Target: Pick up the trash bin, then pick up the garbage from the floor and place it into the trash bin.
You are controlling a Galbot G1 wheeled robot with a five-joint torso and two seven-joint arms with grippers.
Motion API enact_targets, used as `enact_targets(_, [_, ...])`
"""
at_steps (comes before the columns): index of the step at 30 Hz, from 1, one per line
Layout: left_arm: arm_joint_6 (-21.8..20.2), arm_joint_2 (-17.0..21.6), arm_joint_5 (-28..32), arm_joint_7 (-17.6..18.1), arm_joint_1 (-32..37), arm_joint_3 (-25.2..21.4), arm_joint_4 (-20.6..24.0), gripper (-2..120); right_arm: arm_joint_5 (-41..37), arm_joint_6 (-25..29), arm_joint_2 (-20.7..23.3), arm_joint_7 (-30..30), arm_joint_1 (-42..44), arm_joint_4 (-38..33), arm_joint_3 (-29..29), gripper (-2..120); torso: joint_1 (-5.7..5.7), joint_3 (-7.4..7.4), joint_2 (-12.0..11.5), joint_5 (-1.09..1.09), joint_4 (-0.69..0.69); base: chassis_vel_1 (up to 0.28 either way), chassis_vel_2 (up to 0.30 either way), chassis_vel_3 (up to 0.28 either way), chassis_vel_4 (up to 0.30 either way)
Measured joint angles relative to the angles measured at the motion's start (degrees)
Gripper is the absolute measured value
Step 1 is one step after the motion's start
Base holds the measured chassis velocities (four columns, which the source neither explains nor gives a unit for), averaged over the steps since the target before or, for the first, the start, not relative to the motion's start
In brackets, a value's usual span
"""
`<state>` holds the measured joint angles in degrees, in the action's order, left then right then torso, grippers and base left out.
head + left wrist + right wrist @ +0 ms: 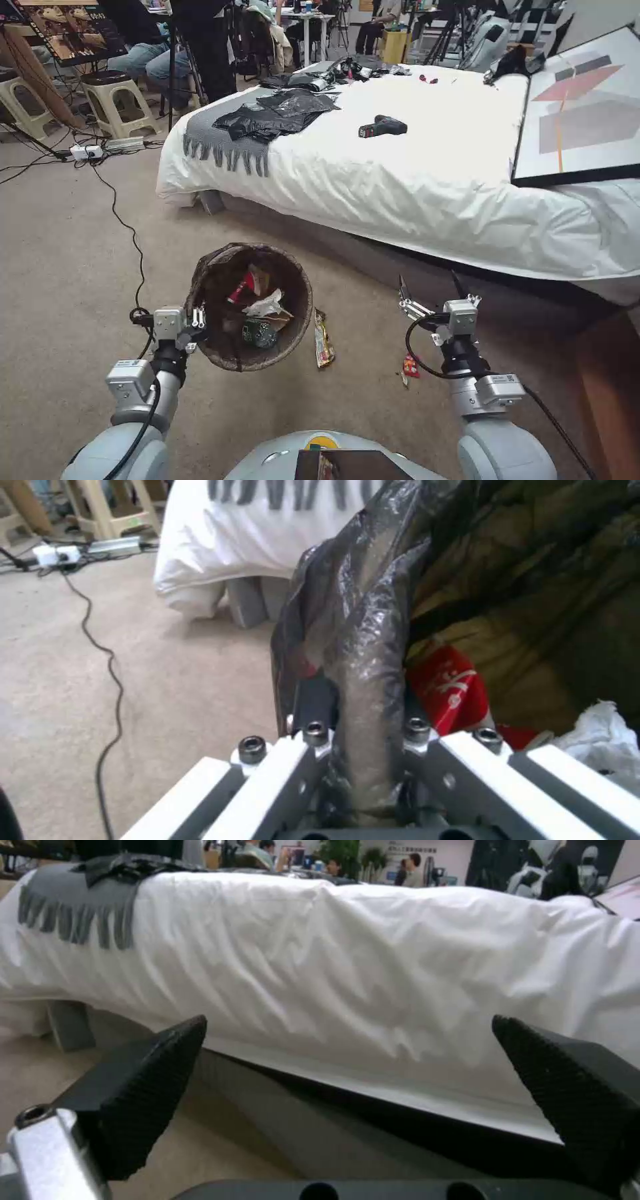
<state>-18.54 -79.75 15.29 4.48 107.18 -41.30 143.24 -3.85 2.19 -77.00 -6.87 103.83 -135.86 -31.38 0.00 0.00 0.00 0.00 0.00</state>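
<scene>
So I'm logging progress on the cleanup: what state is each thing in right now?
trash bin: held at its rim, partly filled with litter
left tool: shut on the bin's rim
right tool: open, holding nothing, near the bed
yellow snack wrapper: lying on the floor
red wrapper: lying on the floor
power drill: lying on the bed

The head view looks forward and down from above the robot's shoulders, taking in the carpet [67, 267], the trash bin [250, 307] and the bed [413, 173] beyond. The left wrist view sits right against the bin's bagged rim [370, 680], facing the bed's corner. The right wrist view looks low and level between its black fingers [140, 1090] at the bed's side [373, 965], close by. All three share the bed.
</scene>
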Motion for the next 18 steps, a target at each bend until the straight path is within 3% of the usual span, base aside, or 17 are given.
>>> enact_targets(10, [0.33, 0.04, 1.45, -0.32, 0.20, -1.44, 0.00, 3, -3.97, -2.36, 1.32, 1.62, -0.94, 3.84, -2.00, 100, 0.00, 0.00, 0.00, 0.00, 0.00, 0.000, 0.000, 0.000, 0.000])
enact_targets(18, [0.33, -0.05, 1.30, -0.27, 0.09, -1.09, 0.00, 3, -12.45, -8.21, 5.88, 2.68, -2.76, 10.66, -3.69, 100, 0.00, 0.00, 0.00, 0.01, -0.01, 0.000, 0.000, 0.000, 0.000])
